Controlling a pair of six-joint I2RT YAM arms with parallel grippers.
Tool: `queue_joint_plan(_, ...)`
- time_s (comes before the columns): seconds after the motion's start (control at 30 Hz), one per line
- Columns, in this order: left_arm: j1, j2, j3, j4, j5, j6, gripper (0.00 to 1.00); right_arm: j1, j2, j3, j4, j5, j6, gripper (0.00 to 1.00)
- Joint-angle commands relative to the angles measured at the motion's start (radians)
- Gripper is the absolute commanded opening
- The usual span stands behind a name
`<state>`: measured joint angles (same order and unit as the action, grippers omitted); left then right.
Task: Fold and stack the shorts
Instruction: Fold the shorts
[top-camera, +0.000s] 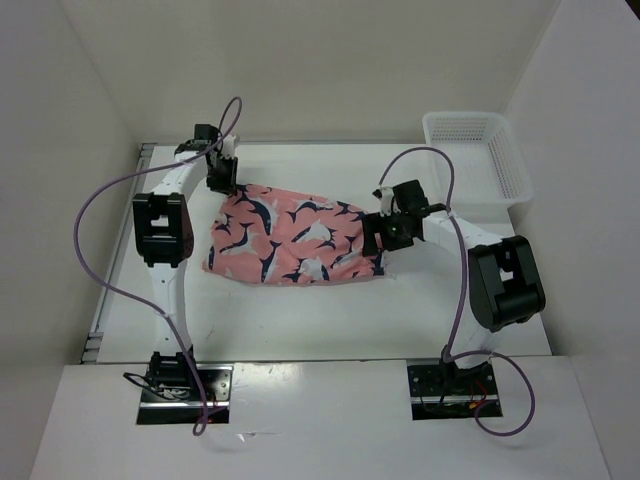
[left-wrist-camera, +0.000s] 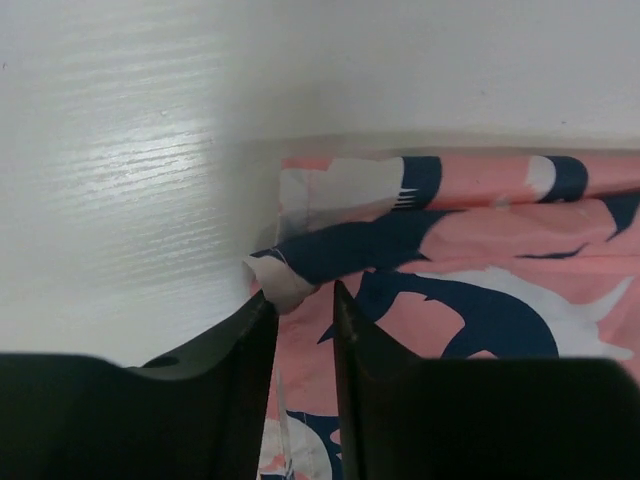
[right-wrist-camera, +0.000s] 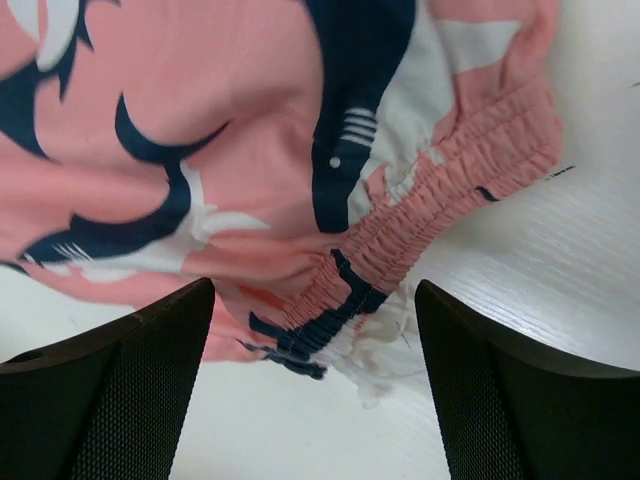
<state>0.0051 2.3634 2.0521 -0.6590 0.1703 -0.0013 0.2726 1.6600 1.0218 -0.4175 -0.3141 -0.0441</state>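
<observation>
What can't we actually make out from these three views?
- Left wrist: the part of the shorts behind the left gripper; its own dark body covers it.
- Top external: the shorts' right edge, hidden under the right gripper.
- Right wrist: most of the shorts, cut off by the frame edges.
- All views: the layers underneath, covered by the top fabric.

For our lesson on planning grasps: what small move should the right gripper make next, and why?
Probably close the right gripper: its open jaws straddle the elastic waistband of the shorts, while the left gripper looks partly open at a corner.
</observation>
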Motion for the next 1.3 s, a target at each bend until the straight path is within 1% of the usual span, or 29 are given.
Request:
queue_joint_plan(0.0, 0.007, -0.036, 0.019, 0.029, -0.032, 0.001, 0.37, 0.010, -0.006, -0.011, 0.103, 0.039, 0.226, 0.86)
queue_joint_plan(0.03, 0.007, -0.036, 0.040, 0.029, -0.032, 0.001, 0.41, 0.010, 0.007, -0.020, 0.123, 0.052, 0.315, 0.84)
queue_joint_plan(0.07, 0.007, -0.036, 0.054, 0.000, -0.032, 0.001, 0.49, 0.010, 0.007, -0.020, 0.123, 0.061, 0.344, 0.82)
queue_joint_plan(0.13, 0.007, -0.062, 0.066, -0.024, -0.032, 0.001, 0.54, 0.010, 0.047, -0.020, 0.134, 0.061, 0.398, 0.82)
queue_joint_plan(0.17, 0.007, -0.081, 0.066, -0.037, -0.032, 0.001, 0.61, 0.010, 0.058, -0.020, 0.134, 0.072, 0.411, 0.79)
queue_joint_plan(0.2, 0.016, -0.105, 0.044, -0.037, -0.032, 0.001, 0.66, 0.010, 0.070, -0.005, 0.134, 0.107, 0.420, 0.76)
queue_joint_plan(0.23, 0.016, -0.171, 0.017, -0.037, -0.032, 0.001, 0.71, 0.010, 0.081, 0.013, 0.134, 0.139, 0.444, 0.74)
queue_joint_plan(0.27, 0.016, -0.208, -0.056, -0.024, -0.023, 0.001, 0.74, 0.010, 0.102, 0.024, 0.120, 0.168, 0.444, 0.72)
queue_joint_plan(0.3, 0.016, -0.289, -0.097, -0.015, -0.005, 0.001, 0.79, 0.010, 0.103, 0.034, 0.111, 0.226, 0.444, 0.68)
queue_joint_plan(0.37, 0.027, -0.370, -0.189, 0.021, 0.044, 0.001, 0.81, 0.010, 0.125, 0.043, 0.098, 0.274, 0.444, 0.68)
queue_joint_plan(0.4, 0.027, -0.450, -0.289, 0.021, 0.088, 0.001, 0.82, 0.010, 0.126, 0.031, 0.098, 0.303, 0.444, 0.68)
queue_joint_plan(0.43, 0.039, -0.485, -0.341, 0.050, 0.177, 0.001, 0.83, 0.019, 0.126, 0.031, 0.098, 0.303, 0.435, 0.68)
queue_joint_plan(0.5, 0.039, -0.554, -0.449, 0.071, 0.228, 0.001, 0.83, 0.033, 0.126, -0.006, 0.098, 0.303, 0.426, 0.68)
queue_joint_plan(0.53, 0.039, -0.564, -0.554, 0.097, 0.229, 0.001, 0.85, 0.042, 0.126, -0.006, 0.108, 0.316, 0.412, 0.64)
queue_joint_plan(0.6, 0.049, -0.564, -0.645, 0.120, 0.198, 0.001, 0.88, 0.053, 0.116, -0.015, 0.131, 0.326, 0.403, 0.54)
queue_joint_plan(0.63, 0.049, -0.564, -0.682, 0.145, 0.143, 0.001, 0.93, 0.053, 0.106, -0.025, 0.131, 0.326, 0.403, 0.44)
queue_joint_plan(0.67, 0.049, -0.549, -0.737, 0.160, 0.097, 0.001, 0.93, 0.053, 0.106, -0.025, 0.143, 0.326, 0.392, 0.38)
queue_joint_plan(0.7, 0.049, -0.540, -0.753, 0.170, 0.062, 0.001, 0.94, 0.053, 0.106, -0.025, 0.143, 0.326, 0.392, 0.32)
queue_joint_plan(0.73, 0.049, -0.529, -0.765, 0.189, 0.005, 0.001, 0.94, 0.053, 0.106, -0.025, 0.143, 0.326, 0.392, 0.21)
queue_joint_plan(0.8, 0.049, -0.500, -0.777, 0.199, -0.015, 0.001, 0.94, 0.053, 0.095, -0.034, 0.143, 0.326, 0.366, 0.11)
queue_joint_plan(0.83, 0.049, -0.500, -0.777, 0.199, -0.026, 0.001, 0.94, 0.053, 0.086, -0.034, 0.143, 0.326, 0.354, 0.02)
queue_joint_plan(0.87, 0.049, -0.489, -0.793, 0.214, -0.052, 0.001, 0.94, 0.053, 0.086, -0.022, 0.143, 0.326, 0.340, 0.00)
queue_joint_plan(0.97, 0.039, -0.469, -0.816, 0.228, -0.095, 0.001, 0.94, 0.053, 0.076, 0.027, 0.123, 0.293, 0.259, 0.00)
queue_joint_plan(1.13, 0.018, -0.414, -0.825, 0.237, -0.106, 0.001, 0.94, 0.022, 0.076, 0.106, 0.057, 0.244, 0.161, 0.00)
queue_joint_plan(1.27, -0.001, -0.434, -0.848, 0.257, -0.106, 0.001, 0.94, -0.001, 0.051, 0.106, 0.048, 0.254, 0.122, 0.00)
